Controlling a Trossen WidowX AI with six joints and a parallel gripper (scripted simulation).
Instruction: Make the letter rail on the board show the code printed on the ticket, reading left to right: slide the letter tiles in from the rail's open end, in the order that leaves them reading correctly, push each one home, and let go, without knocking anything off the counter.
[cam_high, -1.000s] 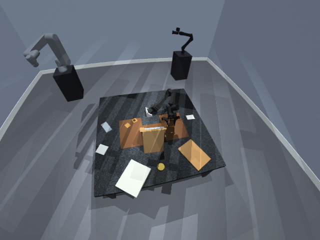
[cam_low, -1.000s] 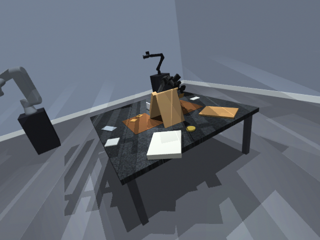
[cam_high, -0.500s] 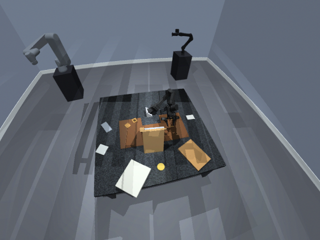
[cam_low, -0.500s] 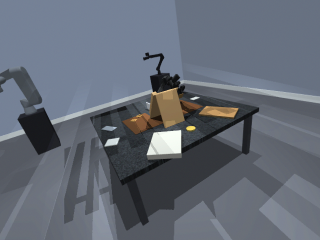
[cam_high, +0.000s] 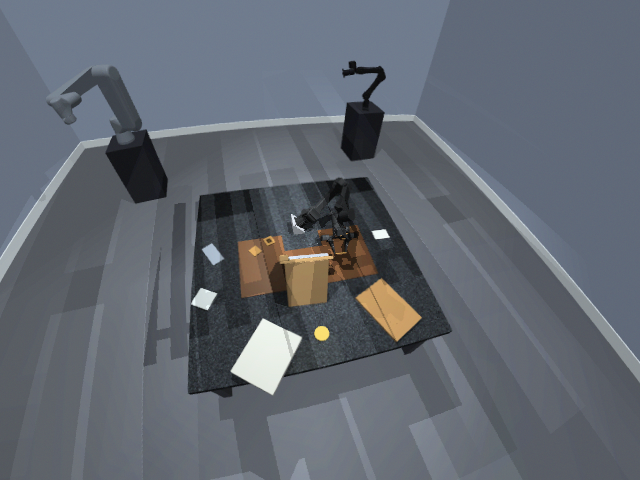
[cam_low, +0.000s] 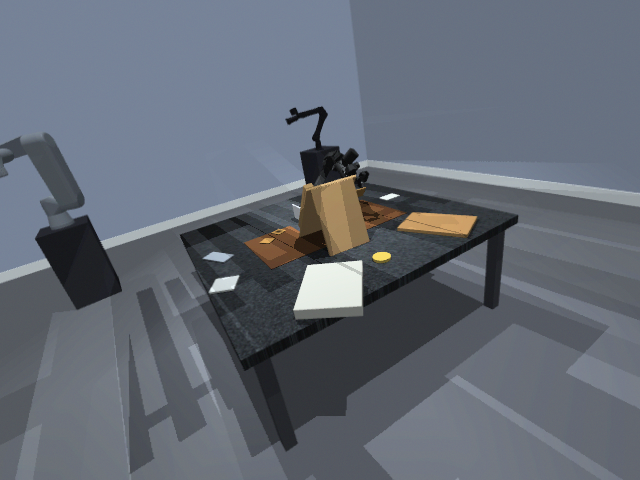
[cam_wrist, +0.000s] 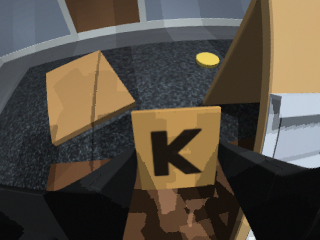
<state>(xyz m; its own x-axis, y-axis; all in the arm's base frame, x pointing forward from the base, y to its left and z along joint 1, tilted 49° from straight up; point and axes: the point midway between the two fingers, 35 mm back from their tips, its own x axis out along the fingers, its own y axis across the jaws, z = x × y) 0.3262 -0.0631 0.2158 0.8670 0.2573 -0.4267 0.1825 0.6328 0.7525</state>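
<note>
My gripper (cam_high: 339, 250) (cam_low: 361, 189) (cam_wrist: 178, 151) is shut on a wooden letter tile (cam_wrist: 176, 117) marked K, which stands upright and reads the right way up in the wrist view. The tile is beside the wooden board (cam_high: 307, 284) (cam_low: 348, 219) (cam_wrist: 302, 40), near its right side in the top view, and over the brown mat. A pale panel (cam_wrist: 295, 132) shows on the board's face in the wrist view. Two loose tiles (cam_high: 254, 250) (cam_high: 268, 240) (cam_low: 266, 240) (cam_low: 279, 231) lie on the left; their letters are unreadable. The rail's contents and the ticket's code cannot be read.
A wooden slab (cam_high: 388, 310) (cam_low: 437, 224) (cam_wrist: 85, 95), a yellow disc (cam_high: 321, 333) (cam_low: 381, 256) (cam_wrist: 207, 59) and a white block (cam_high: 266, 356) (cam_low: 330, 286) lie on the board's back side. A small white upright piece (cam_high: 296, 226) stands near the arm. Pale flat pieces (cam_high: 212, 253) (cam_high: 204, 298) (cam_high: 380, 234) lie near the sides.
</note>
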